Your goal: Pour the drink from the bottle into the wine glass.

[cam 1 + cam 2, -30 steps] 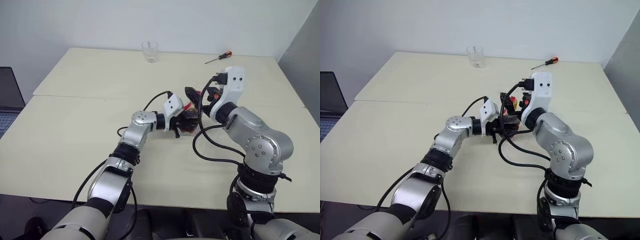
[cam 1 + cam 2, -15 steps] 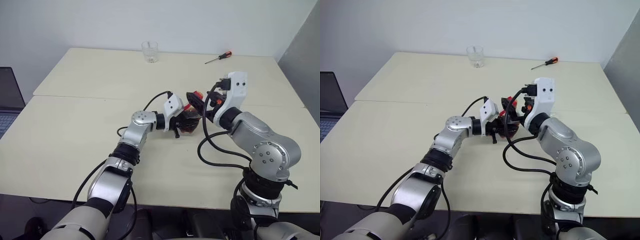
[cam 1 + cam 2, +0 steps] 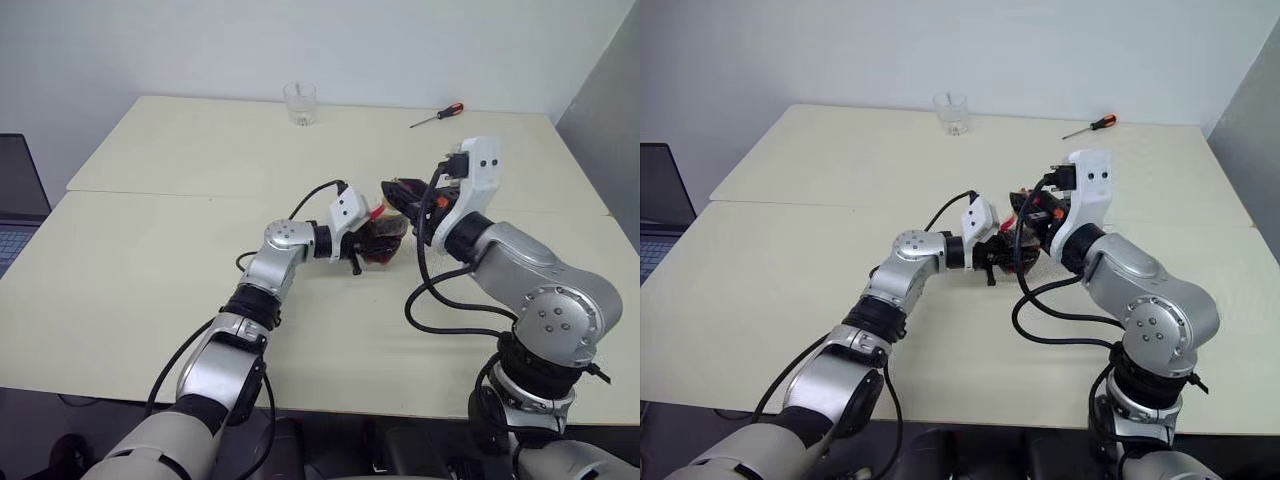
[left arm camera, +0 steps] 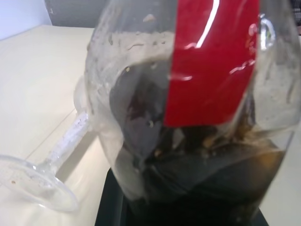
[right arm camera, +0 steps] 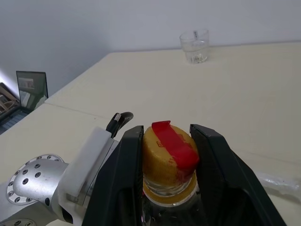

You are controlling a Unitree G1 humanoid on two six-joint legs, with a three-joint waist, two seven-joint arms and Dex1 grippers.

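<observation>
We find the bottle (image 4: 197,117) near the middle of the cream table (image 3: 150,260), upright, its rounded body holding the drink (image 4: 207,183), dark and nearly black, in its lower part, with a red label running up the clear plastic. The left gripper (image 3: 372,243) is clamped on the body from the side, as it was a second ago, and that arm has not shifted.

The bottle's cap (image 5: 168,151), yellow with a red strip across it, now sits between the two black fingers (image 5: 123,169) of the right gripper (image 5: 170,155), which press against it on either side. A second ago these fingers stood wide apart above the neck; since then they have drawn in onto the cap, and the white wrist has drawn back a little.

Just behind the bottle the wine glass (image 4: 51,155) lies on its side on the table, stem and round foot pointing away from the bottle.

At the far edge stand a clear tumbler (image 3: 299,103) and, well to the right of it, a screwdriver (image 3: 437,115) with a red handle. A laptop (image 3: 18,200) shows at the left border.
</observation>
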